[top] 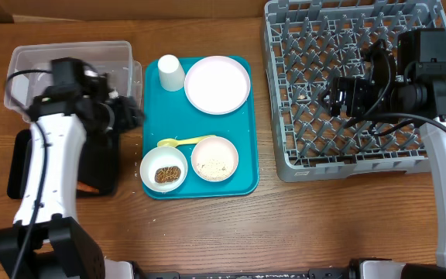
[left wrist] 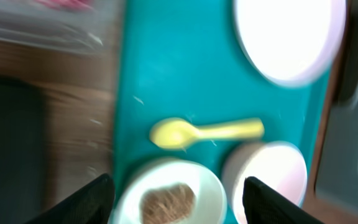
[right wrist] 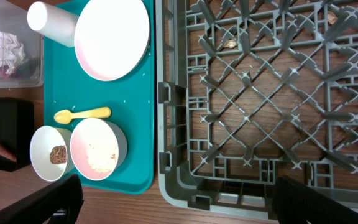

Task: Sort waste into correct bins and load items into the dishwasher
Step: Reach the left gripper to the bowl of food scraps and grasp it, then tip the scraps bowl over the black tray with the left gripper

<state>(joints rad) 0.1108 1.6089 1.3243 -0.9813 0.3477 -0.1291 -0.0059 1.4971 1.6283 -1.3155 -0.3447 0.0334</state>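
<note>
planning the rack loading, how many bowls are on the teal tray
2, both at the near end of the teal tray: the bowl with brown food bits on the left, the bowl with white rice beside it. None seems hidden.

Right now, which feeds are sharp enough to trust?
Left wrist: motion-blurred, the yellow spoon and plate edges smeared; right wrist: sharp, the dish rack lattice crisp; overhead: sharp and evenly lit.

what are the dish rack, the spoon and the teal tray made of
Dish rack: likely moulded plastic, matte grey; thin uniform lattice ribs.
Spoon: probably plastic, smooth pale yellow, one uniform piece.
Teal tray: seemingly plastic, smooth with slight sheen; rounded raised rim.
</note>
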